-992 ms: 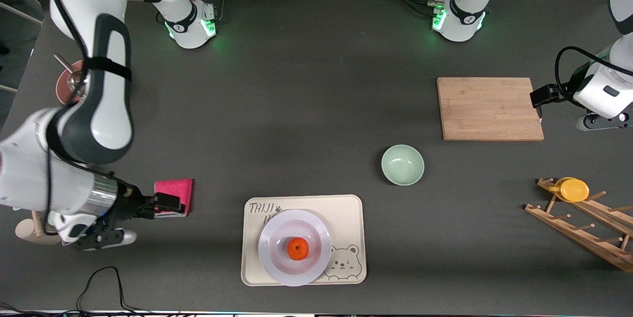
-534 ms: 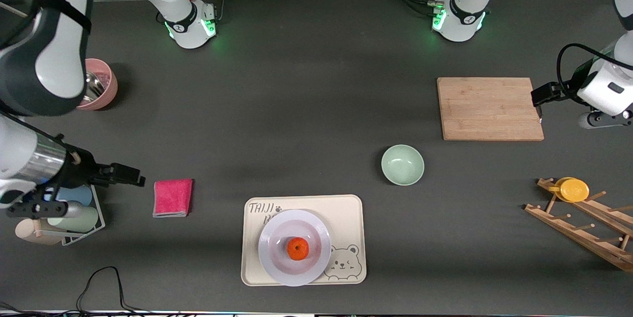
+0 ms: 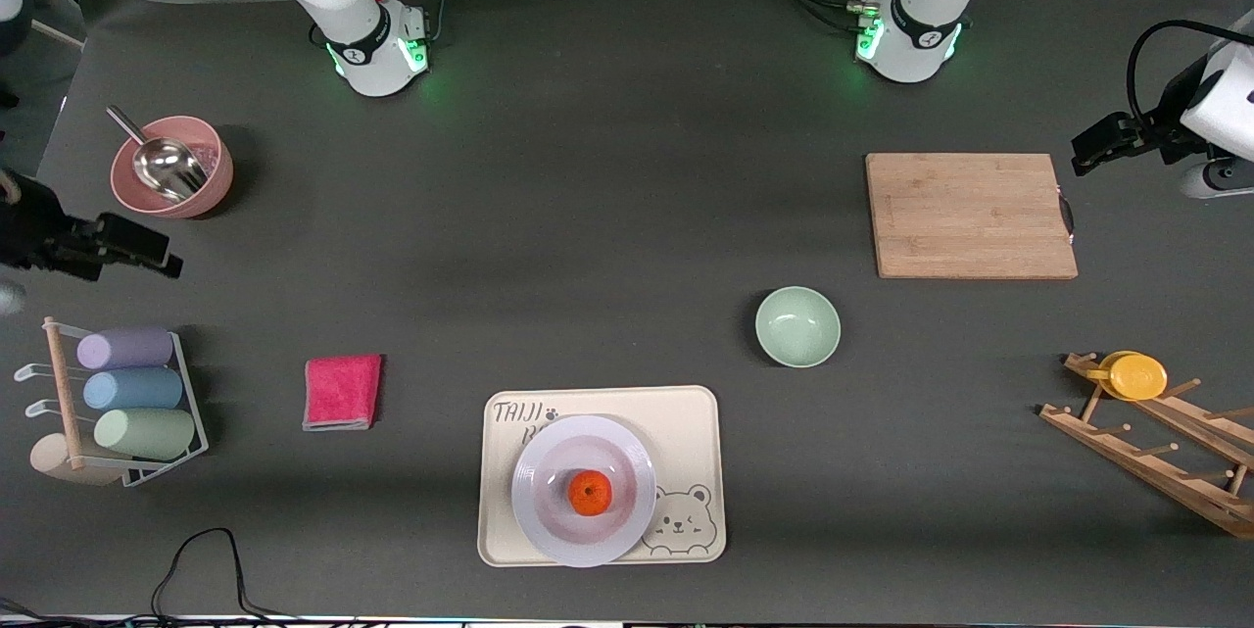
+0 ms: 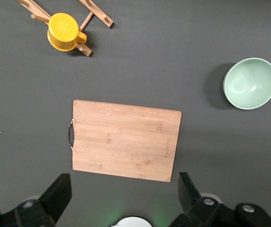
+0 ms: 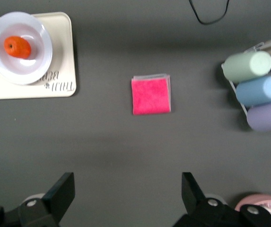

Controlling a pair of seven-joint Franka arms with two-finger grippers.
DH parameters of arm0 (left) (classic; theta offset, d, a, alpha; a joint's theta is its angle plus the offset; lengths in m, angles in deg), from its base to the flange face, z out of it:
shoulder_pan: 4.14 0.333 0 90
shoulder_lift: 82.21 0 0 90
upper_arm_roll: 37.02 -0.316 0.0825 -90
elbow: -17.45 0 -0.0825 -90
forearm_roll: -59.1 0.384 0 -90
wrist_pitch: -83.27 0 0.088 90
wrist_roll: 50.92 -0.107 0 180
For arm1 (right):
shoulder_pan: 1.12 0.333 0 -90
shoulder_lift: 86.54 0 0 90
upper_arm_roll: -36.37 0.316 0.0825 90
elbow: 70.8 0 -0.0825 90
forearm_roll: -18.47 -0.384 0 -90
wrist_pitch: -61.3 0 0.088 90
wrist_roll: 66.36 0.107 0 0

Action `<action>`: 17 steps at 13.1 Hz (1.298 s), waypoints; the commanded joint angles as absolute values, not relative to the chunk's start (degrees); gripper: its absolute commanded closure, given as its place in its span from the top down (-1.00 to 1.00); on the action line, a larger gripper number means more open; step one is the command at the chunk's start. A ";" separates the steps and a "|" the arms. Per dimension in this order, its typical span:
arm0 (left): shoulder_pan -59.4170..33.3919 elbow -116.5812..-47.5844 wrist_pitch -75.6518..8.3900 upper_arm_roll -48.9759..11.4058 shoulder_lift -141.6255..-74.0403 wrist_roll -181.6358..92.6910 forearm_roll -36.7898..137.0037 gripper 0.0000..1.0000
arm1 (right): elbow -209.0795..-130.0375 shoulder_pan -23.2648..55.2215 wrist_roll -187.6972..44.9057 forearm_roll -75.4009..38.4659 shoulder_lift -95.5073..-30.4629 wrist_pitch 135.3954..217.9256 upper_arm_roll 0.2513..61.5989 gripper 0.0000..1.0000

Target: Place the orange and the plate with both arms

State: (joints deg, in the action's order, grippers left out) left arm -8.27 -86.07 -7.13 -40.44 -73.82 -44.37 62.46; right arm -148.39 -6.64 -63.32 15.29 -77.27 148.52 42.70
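The small round bright-orange fruit (image 3: 590,493) sits in the shallow pale lavender-white plate (image 3: 549,520), which rests on the cream rectangular bear tray (image 3: 696,432) near the front camera. The left gripper (image 4: 123,198) hangs over the table's left-arm end beside the bamboo cutting board (image 3: 970,215), jaws spread wide and holding nothing. The right gripper (image 5: 128,194) hangs over the right-arm end near the pink bowl (image 3: 211,179), equally wide and holding nothing.

- Front view: high, facing the robot bases at 12 o'clock, covering the whole table (image 3: 627,168).
- Left wrist view: straight down from high up, sharing the cutting board (image 4: 126,140) and green bowl (image 4: 249,83).
- Right wrist view: straight down, sharing the pink cloth (image 5: 151,95) and plate (image 5: 20,47).
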 commanded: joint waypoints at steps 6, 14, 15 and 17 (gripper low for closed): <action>-8.36 -85.29 -5.50 -40.71 -73.60 -45.12 62.18 1.00 | -178.01 -13.78 -62.32 16.97 -97.16 157.19 50.17 1.00; -8.44 -84.41 -5.50 -40.71 -74.56 -44.86 62.88 1.00 | -179.87 -6.75 -62.23 17.06 -99.02 156.58 41.74 1.00; -8.44 -84.32 -5.50 -40.63 -74.65 -44.60 62.88 1.00 | -179.79 -6.66 -62.15 17.06 -99.02 156.58 41.74 1.00; -8.44 -83.71 -5.50 -40.71 -75.09 -44.24 62.88 1.00 | -179.52 -6.66 -62.06 17.23 -98.76 156.66 41.73 1.00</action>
